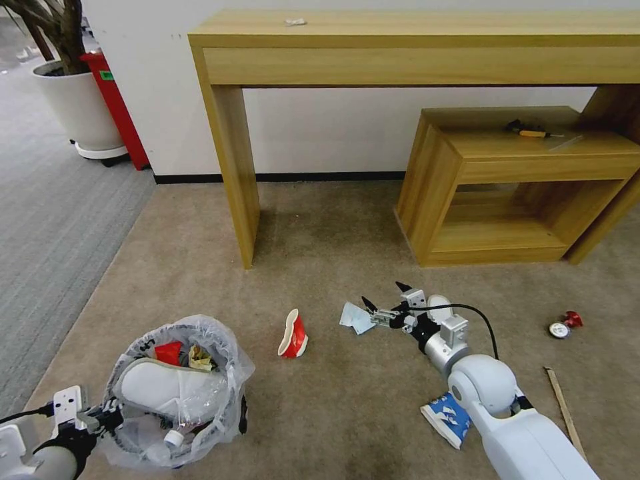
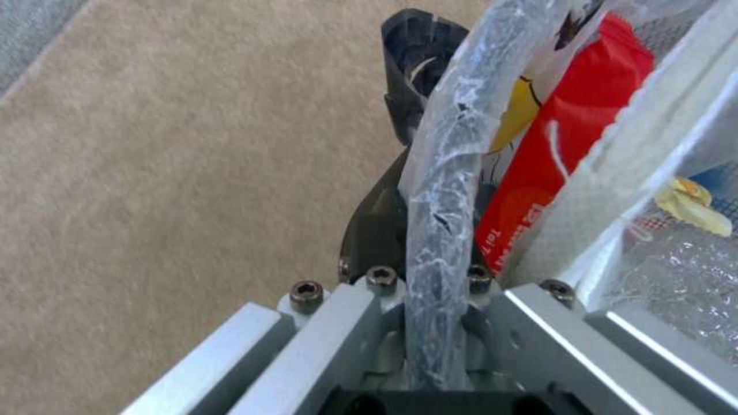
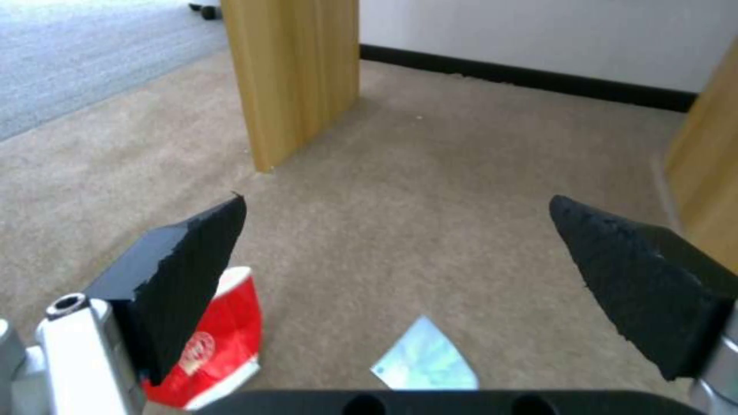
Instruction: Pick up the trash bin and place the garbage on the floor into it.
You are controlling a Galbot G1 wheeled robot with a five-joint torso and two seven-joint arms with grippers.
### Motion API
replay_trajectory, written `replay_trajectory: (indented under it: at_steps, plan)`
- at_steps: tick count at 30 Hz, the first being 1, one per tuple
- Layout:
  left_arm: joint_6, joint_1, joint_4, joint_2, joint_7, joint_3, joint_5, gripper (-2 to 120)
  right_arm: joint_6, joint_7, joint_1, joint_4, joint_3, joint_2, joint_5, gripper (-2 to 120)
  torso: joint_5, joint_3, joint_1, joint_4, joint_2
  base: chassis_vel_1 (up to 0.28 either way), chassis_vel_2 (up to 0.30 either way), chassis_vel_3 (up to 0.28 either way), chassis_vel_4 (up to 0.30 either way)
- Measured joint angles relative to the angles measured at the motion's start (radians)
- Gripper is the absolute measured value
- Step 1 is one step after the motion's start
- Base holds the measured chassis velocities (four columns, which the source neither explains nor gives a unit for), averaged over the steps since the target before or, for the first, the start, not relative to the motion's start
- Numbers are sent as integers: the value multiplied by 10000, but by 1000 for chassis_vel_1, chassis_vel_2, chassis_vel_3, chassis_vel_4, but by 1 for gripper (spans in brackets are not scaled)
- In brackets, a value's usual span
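Holding the bin, reaching for a scrap

Gripping the bag-lined rim of the trash bin [image 1: 179,390], the left hand [image 1: 100,420] sits at the bin's near-left edge; the left wrist view shows its fingers [image 2: 415,75] closed on the crinkled translucent liner. One round bin stands on the beige short-pile floor [image 1: 333,413], stuffed with a white slipper [image 1: 167,387], a red packet [image 1: 168,351], a yellow wrapper [image 1: 200,360] and a clear bottle [image 1: 175,438].

The right hand [image 1: 383,303] hovers low over the carpet with its two black wedge-shaped fingers [image 3: 184,271] spread wide and nothing between them. One flat pale-blue paper scrap [image 1: 357,318] lies just beyond its fingertips, apart from them. One crushed red paper cup [image 1: 293,335] lies to the left of the scrap, between bin and right hand.

Further litter on the floor: one blue-and-white paper cup [image 1: 448,419] on its side beside the right arm, one thin wooden stick [image 1: 565,412] to the right, and one crushed red can [image 1: 564,325] further right. Two light wooden surfaces stand against the wall, a tall one [image 1: 413,40] and a low one [image 1: 520,187].
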Motion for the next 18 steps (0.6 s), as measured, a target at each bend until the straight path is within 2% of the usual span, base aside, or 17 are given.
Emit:
replay_trajectory:
  at_steps: [9,13,18]
  plan:
    - [0,2,26,-40,14,-16,-2,0,-15,17,58,-140,-253,147,-164,100,-3,0,1,1,0,76,251,-75,-236]
    - [-1,-4,93,-41,61,-46,-2,0,-72,399,16,-245,-590,319,-254,100,-3,1,1,2,0,96,252,-78,-230]
    - [0,-2,186,-60,106,-100,7,0,-1278,1836,-152,-359,-1325,356,71,100,-3,0,0,2,0,44,98,-39,-76]
